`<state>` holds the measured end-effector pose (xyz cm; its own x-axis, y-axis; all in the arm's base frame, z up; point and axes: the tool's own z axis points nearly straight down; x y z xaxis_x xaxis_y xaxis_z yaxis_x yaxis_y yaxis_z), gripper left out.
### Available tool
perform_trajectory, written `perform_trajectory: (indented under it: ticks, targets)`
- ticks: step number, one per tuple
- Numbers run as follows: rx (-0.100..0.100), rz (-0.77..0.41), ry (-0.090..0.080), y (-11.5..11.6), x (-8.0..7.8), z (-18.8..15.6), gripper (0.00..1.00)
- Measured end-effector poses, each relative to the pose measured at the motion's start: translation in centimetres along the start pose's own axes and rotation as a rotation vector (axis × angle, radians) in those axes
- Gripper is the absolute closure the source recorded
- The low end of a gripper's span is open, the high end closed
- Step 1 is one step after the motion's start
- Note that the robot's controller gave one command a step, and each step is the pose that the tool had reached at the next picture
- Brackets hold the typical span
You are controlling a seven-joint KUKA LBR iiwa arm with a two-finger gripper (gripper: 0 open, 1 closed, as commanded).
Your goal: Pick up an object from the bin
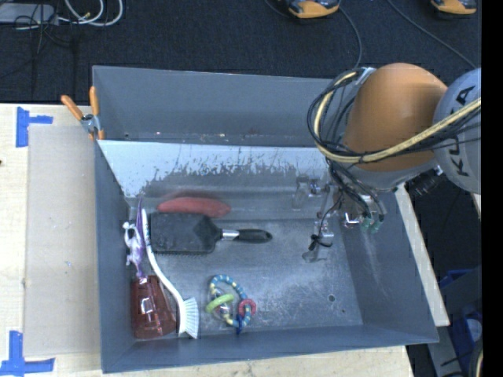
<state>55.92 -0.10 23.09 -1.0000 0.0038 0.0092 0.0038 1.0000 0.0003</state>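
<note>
My gripper (309, 222) hangs under the orange wrist cover over the right half of the bin floor. It is open, with bare floor and nothing else between its fingers. The nearest thing is a black brush (182, 234), lying flat left of it with its black handle pointing at the gripper and a small gap between them. Behind the brush, by the back wall, lies a red oblong thing (194, 206). A ring of coloured beads (229, 303) lies near the front wall, left of and below the gripper.
Along the left wall lie a white long-handled brush (163, 277), a purple-and-white toy (134, 243) and a dark red packet (149, 309). Bare floor stretches under and right of the gripper.
</note>
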Motion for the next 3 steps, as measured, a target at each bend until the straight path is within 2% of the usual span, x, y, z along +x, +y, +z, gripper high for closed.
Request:
perform_trajectory:
  ticks: [1, 2, 3]
  targets:
    - [0.000, 0.000, -0.008, 0.0, -0.1, -0.5, 0.00]
    - [0.000, 0.039, -0.007, 0.6, 3.9, 5.6, 0.00]
    - [0.000, 0.077, 0.013, 1.3, 8.0, 11.8, 0.00]
